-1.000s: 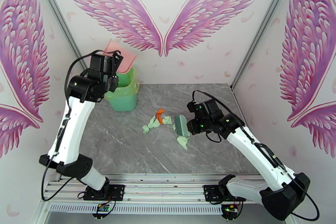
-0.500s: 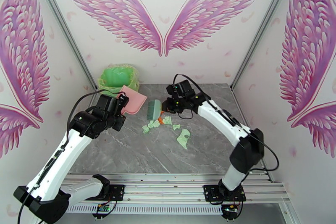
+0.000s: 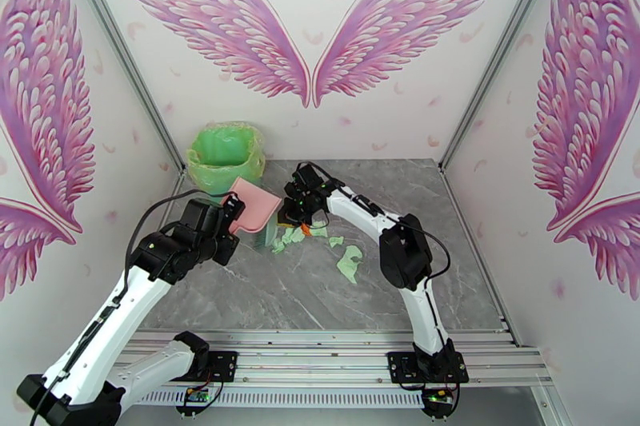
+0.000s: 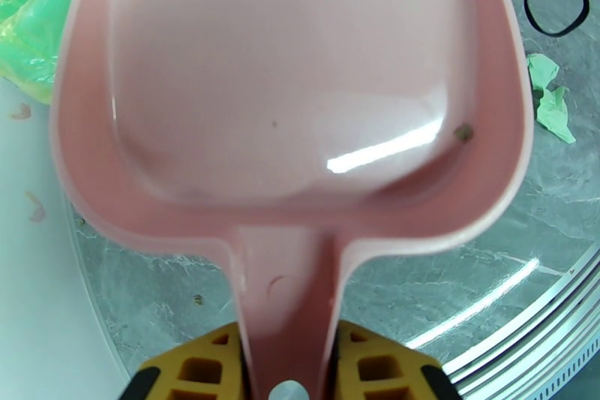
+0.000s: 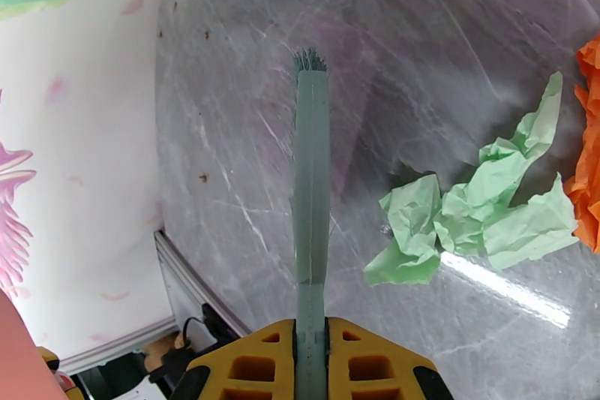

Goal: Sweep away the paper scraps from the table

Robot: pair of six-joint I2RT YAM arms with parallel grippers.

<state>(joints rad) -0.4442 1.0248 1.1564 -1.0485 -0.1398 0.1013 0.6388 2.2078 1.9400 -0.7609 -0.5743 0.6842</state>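
Mint green paper scraps (image 3: 350, 264) and an orange bit (image 3: 304, 221) lie mid-table on the grey marble table (image 3: 264, 292). My left gripper (image 3: 228, 218) is shut on the handle of a pink dustpan (image 3: 254, 208), held low just left of the scraps. In the left wrist view the dustpan (image 4: 285, 94) has no scraps in it, and its handle sits between my fingers (image 4: 289, 368). My right gripper (image 3: 290, 213) is shut on a teal brush (image 5: 311, 191), close beside the dustpan. Green scraps (image 5: 465, 214) and an orange one (image 5: 589, 169) lie right of the brush.
A green bin lined with a green bag (image 3: 226, 157) stands at the table's back left corner, just behind the dustpan. Silver rails (image 3: 320, 348) edge the near side. White walls with pink wings close in the table on three sides.
My left arm has brought the dustpan down from over the bin to the table beside the scraps. My right arm has carried the brush from right of the scraps to their back left.
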